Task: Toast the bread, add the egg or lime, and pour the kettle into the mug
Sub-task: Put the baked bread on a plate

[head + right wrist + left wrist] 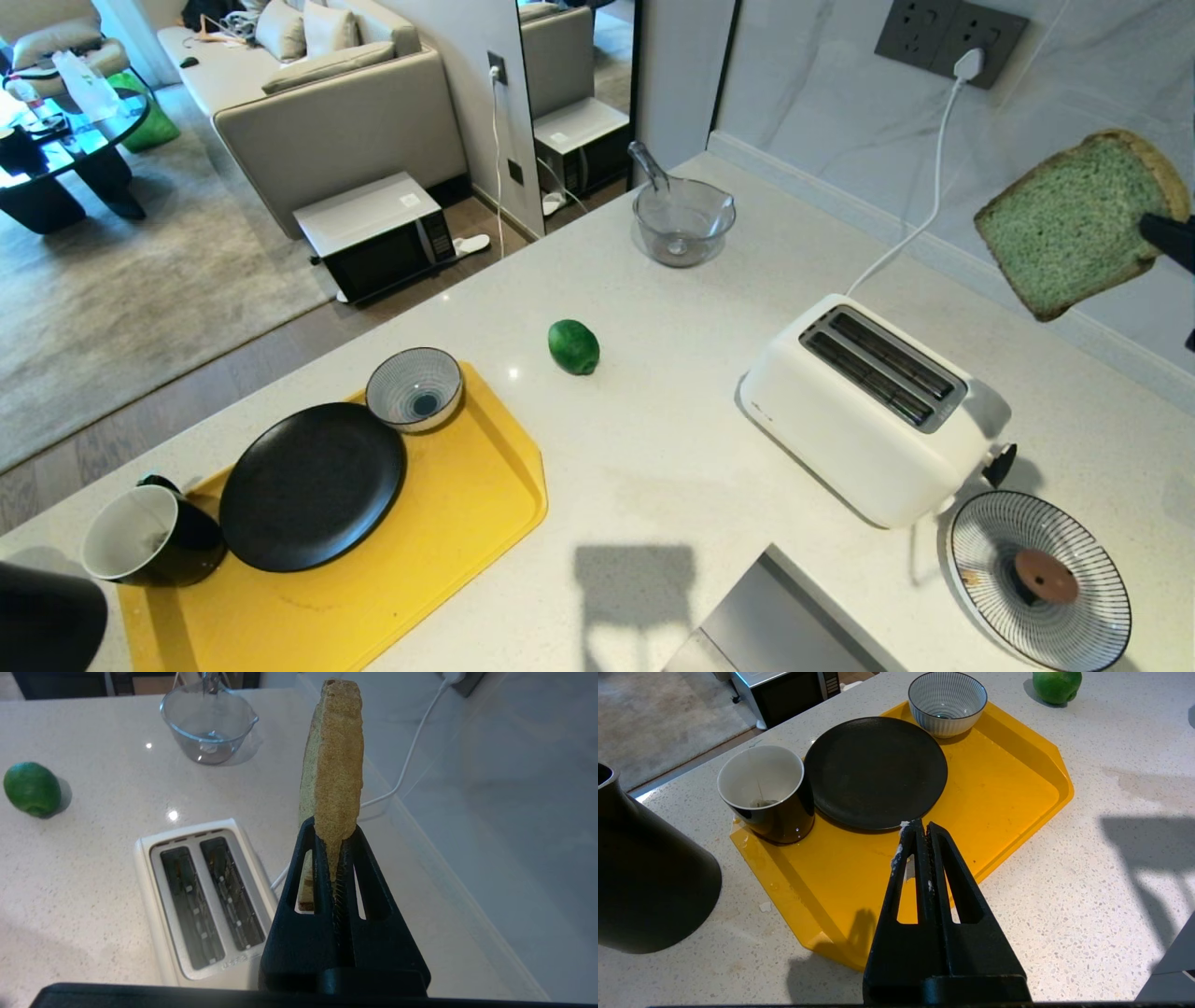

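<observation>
A: Where was the bread (pixel 1074 224) relative to the toaster (pixel 873 411)?

B: Up in the air above and to the right of the toaster, not touching it. In the head view only a black tip of the right gripper (pixel 337 833) showed at the slice's edge. The right wrist view made it plain: both fingers were pinching the slice by its crust, edge-on, with the toaster's two slots lying bare below.

A: And the other claw?

B: The left gripper (pixel 920 828) appeared only in its own wrist view, fingers pressed together on nothing, hanging over the near edge of the yellow tray (pixel 1017 793), well left of the toaster.

A: The rest of the task's things?

B: The lime (pixel 573 346) lay on the counter left of the toaster. The mug (pixel 149 536) stood on the tray's corner, touching the black plate (pixel 313 485). The kettle (pixel 649 882) was just a dark corner in the head view; the left wrist view showed its black body beside the mug. A glass cup (pixel 682 220) sat beyond the toaster.
</observation>
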